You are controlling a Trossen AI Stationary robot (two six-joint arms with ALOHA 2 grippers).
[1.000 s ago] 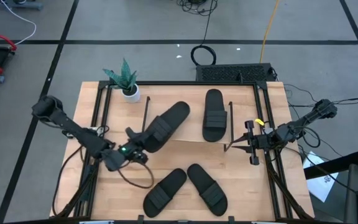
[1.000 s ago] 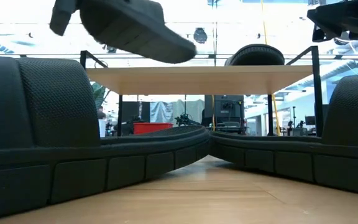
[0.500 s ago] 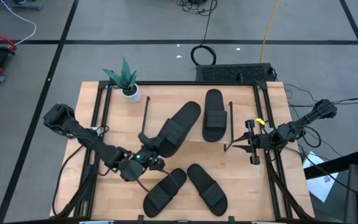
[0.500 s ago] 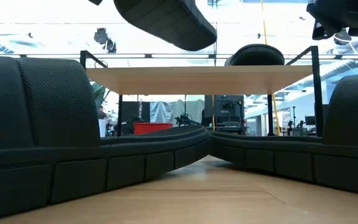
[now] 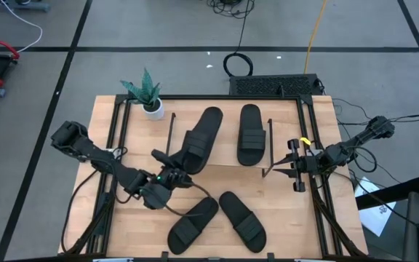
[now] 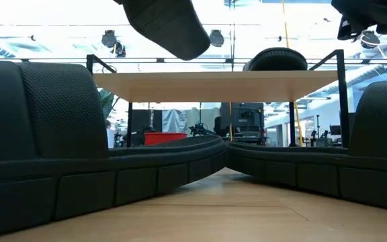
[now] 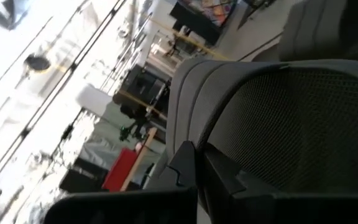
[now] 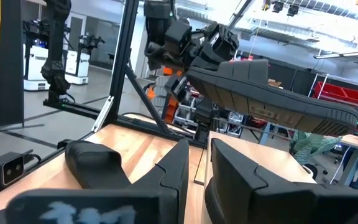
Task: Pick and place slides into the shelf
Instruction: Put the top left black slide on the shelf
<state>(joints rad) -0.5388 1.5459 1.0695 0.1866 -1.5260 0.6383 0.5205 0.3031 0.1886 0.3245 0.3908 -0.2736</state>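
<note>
4 black slides w/ wide ribbed straps. One (image 5: 249, 134) lies flat on the shelf (image 5: 220, 169) top board, right half. A 2nd (image 5: 198, 139) is lifted above the board's left half — tilted, toe end toward the table front. Other 2 (image 5: 192, 223) (image 5: 241, 220) lie on the table in front of shelf, toes angled together.

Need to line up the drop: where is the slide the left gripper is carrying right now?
In the high view, the held slide hangs from the left gripper over the shelf top's left half, beside the slide already lying there.
</note>
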